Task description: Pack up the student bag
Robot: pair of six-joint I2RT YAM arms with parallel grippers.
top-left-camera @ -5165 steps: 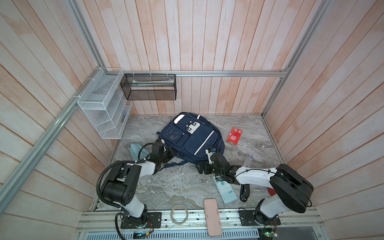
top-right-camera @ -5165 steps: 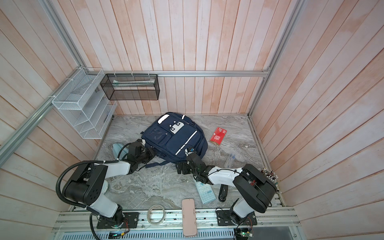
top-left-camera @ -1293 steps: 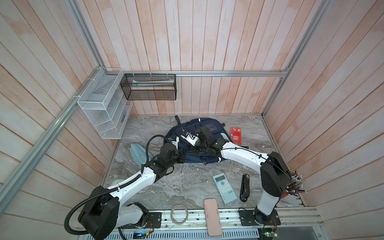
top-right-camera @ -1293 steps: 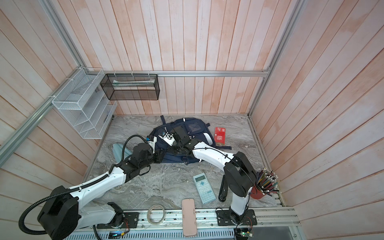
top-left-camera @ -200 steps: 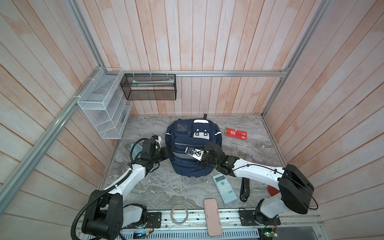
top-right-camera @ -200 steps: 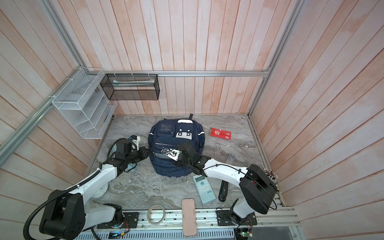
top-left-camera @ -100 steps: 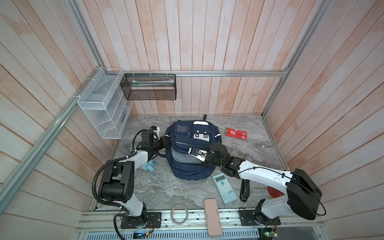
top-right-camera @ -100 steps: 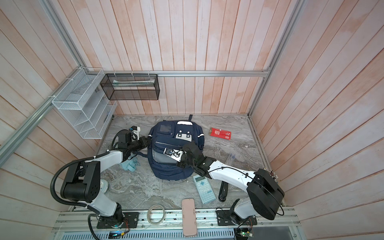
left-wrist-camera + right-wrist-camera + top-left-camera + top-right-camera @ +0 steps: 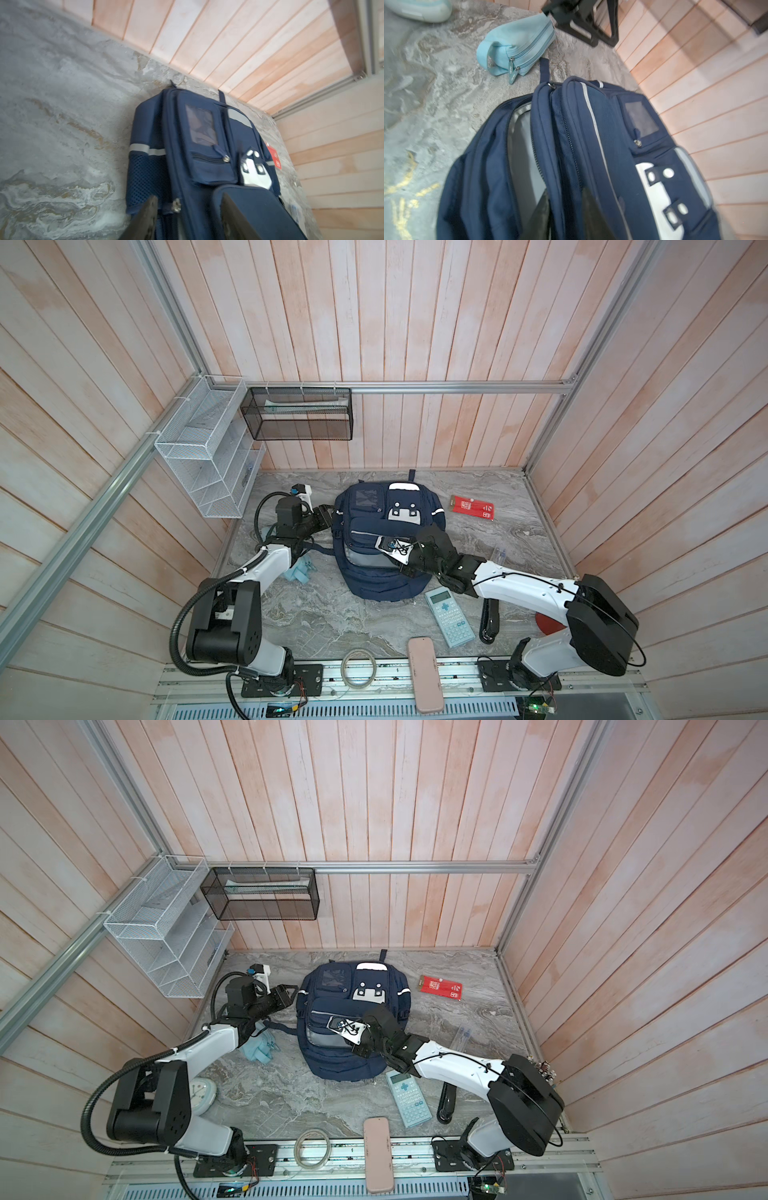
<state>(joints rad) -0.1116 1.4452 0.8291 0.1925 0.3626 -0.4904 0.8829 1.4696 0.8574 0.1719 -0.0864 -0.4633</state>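
The student bag (image 9: 374, 585) (image 9: 340, 1063) lies front-up in the middle of the marbled surface (image 9: 316, 622), its top handle toward the back wall. Everything else is placed from it here.

At the bag's left side, level with the mesh pocket, the left claw (image 9: 328, 516) (image 9: 291, 994) stands just beside the fabric. In the left wrist view its fingers (image 9: 148, 216) are spread wide and a metal zipper pull (image 9: 176, 205) sits in the gap, touched by neither.

The right claw (image 9: 401, 562) (image 9: 359, 1042) reaches in from the bag's right and rests over the lower front pocket. In the right wrist view its two dark fingers (image 9: 542, 216) straddle the padded rim of the main compartment (image 9: 525, 145), which gapes to show grey lining. The rim fills the space between them (whether they are pinching it or only flanking it, I cannot tell).

A light-blue pouch (image 9: 299, 572) (image 9: 517, 49) lies just off the bag's lower left corner, partly under the left arm. A teal calculator (image 9: 449, 616) lies just beside the bag's bottom right corner, with a black oblong thing (image 9: 488, 620) beyond it. A red packet (image 9: 473, 508) lies to the right of the bag's top, well apart from it. Nearer the front rail than the bag lie a pink case (image 9: 424, 672) and a ring of tape (image 9: 358, 672).
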